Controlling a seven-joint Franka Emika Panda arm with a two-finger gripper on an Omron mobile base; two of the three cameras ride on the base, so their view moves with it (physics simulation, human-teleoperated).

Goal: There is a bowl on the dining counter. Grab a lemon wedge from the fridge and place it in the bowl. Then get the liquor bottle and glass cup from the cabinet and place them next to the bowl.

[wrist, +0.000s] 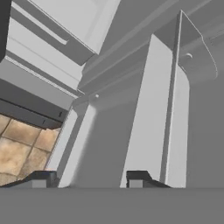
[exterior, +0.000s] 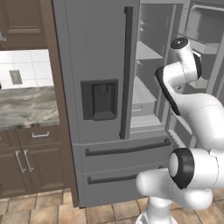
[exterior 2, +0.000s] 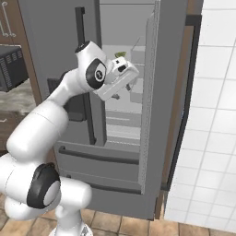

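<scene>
The fridge (exterior: 105,100) stands with its right door swung open, shelves bare-lit inside. My end effector (exterior 2: 120,94) reaches into that compartment, jaws partly apart, gripping nothing I can see. The lemon wedge (exterior 2: 120,54) sits just above my hand.

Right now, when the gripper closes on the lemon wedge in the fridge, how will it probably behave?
The lemon wedge looks tiny beside the gripper, so it is probably very light and easily knocked away. Its tapered sliver shape may slip between the fingers. On the fridge shelf, a push would likely make it slide.
</scene>
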